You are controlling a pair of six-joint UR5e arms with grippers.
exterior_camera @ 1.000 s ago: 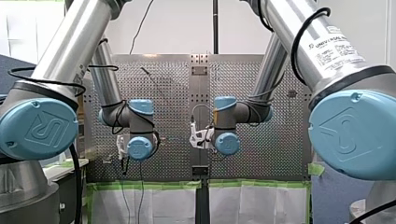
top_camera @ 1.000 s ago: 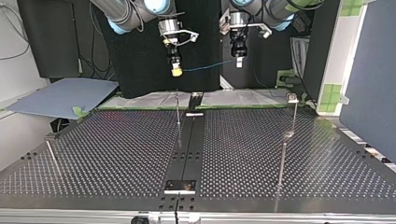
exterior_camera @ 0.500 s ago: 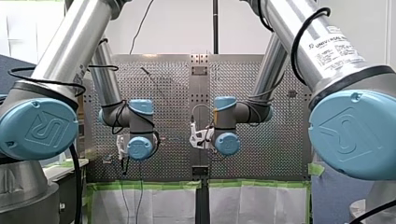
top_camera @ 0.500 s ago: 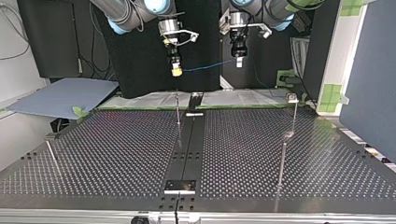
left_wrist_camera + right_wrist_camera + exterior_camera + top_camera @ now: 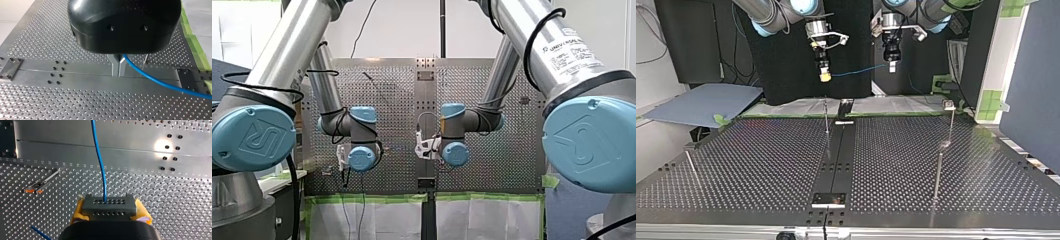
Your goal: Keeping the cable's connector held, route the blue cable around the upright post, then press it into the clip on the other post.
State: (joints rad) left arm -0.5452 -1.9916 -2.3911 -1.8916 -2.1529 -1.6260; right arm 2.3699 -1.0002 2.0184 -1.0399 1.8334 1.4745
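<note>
Blue cable [image 5: 99,160], one length, slung between grippers: right gripper [image 5: 110,210] clamped on connector [image 5: 109,206], left gripper [image 5: 119,66] pinched on cable; lower both evenly, keeping tension, toward post [image 5: 826,120] beneath.

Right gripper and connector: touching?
Touching. Right wrist view: my right gripper clamps the grey connector between its yellow pads; the blue cable exits ahead.

Right arm [image 5: 562,52]: seemingly "UNIVERSAL ROBOTS"
</note>
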